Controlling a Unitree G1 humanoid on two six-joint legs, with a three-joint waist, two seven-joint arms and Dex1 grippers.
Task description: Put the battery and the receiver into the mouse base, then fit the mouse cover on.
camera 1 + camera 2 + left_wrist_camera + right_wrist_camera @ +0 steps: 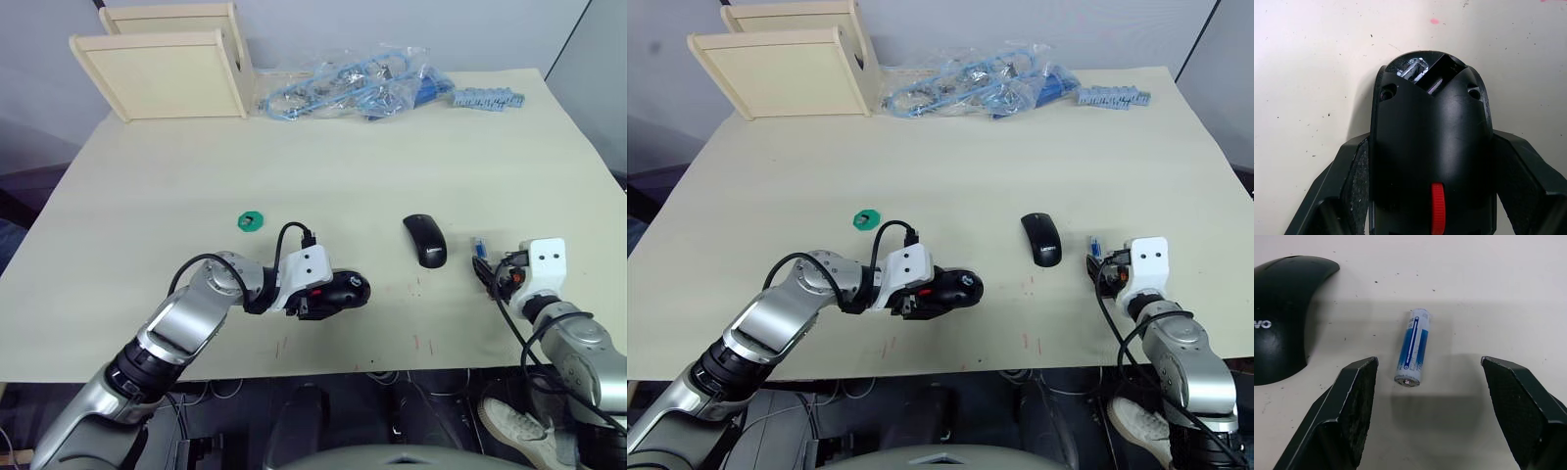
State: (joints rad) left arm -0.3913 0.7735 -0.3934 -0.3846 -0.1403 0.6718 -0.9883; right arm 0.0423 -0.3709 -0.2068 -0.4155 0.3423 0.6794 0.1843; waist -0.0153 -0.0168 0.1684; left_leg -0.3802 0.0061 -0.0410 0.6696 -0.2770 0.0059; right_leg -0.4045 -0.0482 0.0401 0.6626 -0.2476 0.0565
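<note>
One mouse base (345,292) — clamped in left gripper (328,297); one battery (1413,346) — untouched before wide-open right gripper (1427,404); one mouse cover (424,240), left of it

On the table (323,176), the mouse cover (425,240) lies between the mouse base (343,292) and the battery (479,246).

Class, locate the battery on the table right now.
The battery lies on the table's right side, between the open right gripper's fingers, just right of the mouse cover.
</note>
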